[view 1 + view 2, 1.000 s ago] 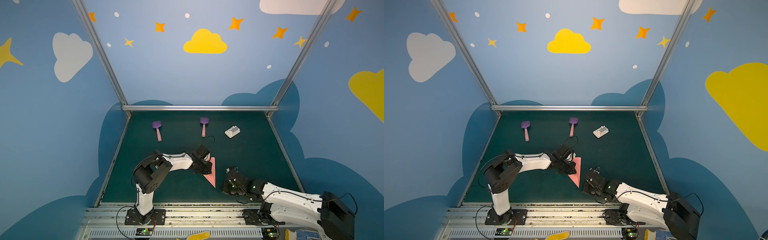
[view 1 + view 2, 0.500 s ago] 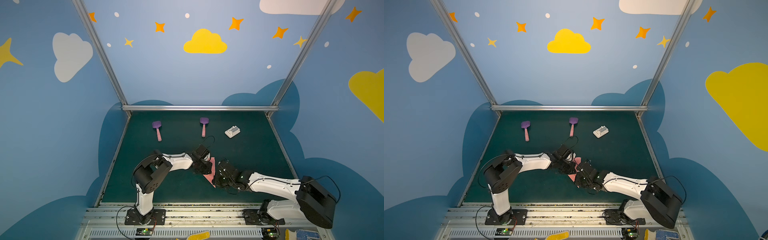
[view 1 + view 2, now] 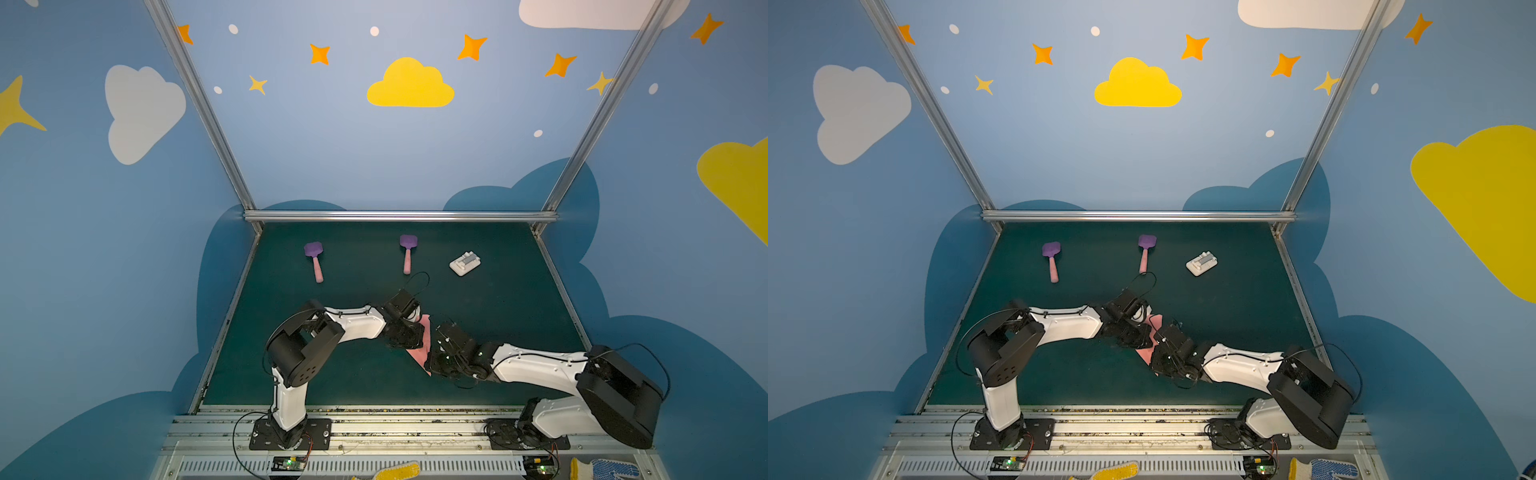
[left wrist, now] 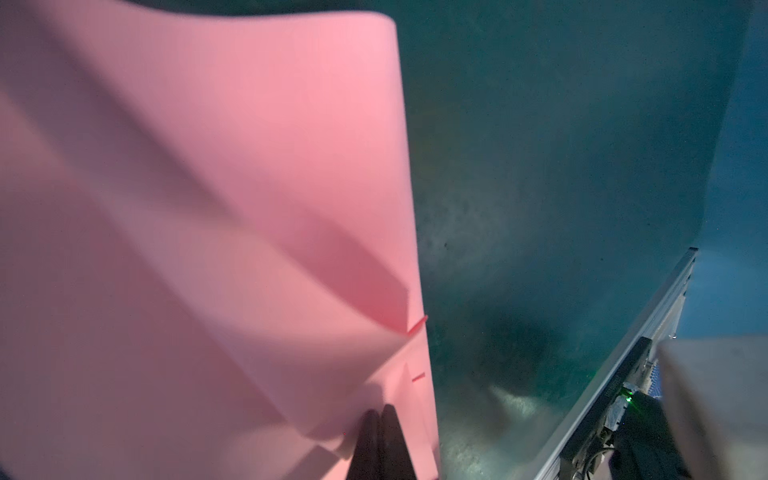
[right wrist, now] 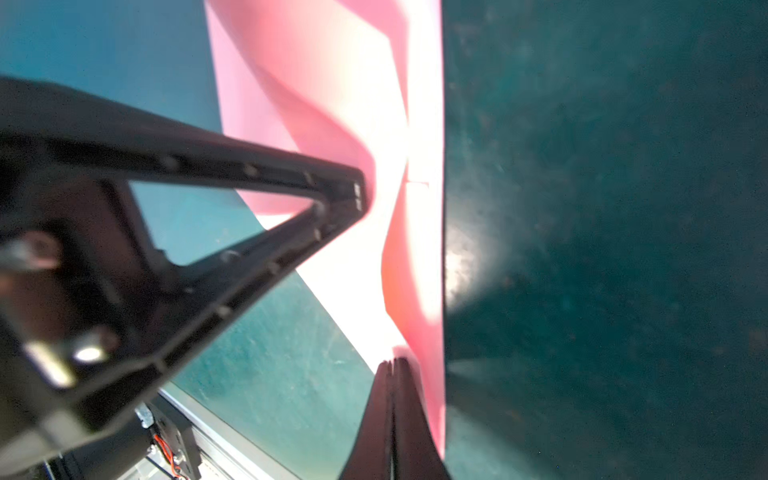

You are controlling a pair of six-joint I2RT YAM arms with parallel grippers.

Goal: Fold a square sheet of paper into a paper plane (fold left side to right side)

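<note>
Paper plane [image 4: 208, 208], half-made, is pinned under the left gripper [image 4: 380, 415]. Its jaws are drawn fully together with nothing between them, and the joined tips are pressed down on the pink layers just beside the long straight edge. The right gripper [image 5: 392, 368], likewise closed tight and empty, is set with its tips at the same edge, at the narrowing end.

A second ago that gripper was already close beside the paper. It has since been swung in beside the left one, while the paper has not been shifted. A crease is therefore judged about to be pressed or run along, with one arm kept as anchor.

In both top views the paper plane is seen near the middle of the tabletop, toward its near edge. Its long axis is laid roughly near-to-far, with the point toward the near edge and the broad end toward the far edge.
</note>
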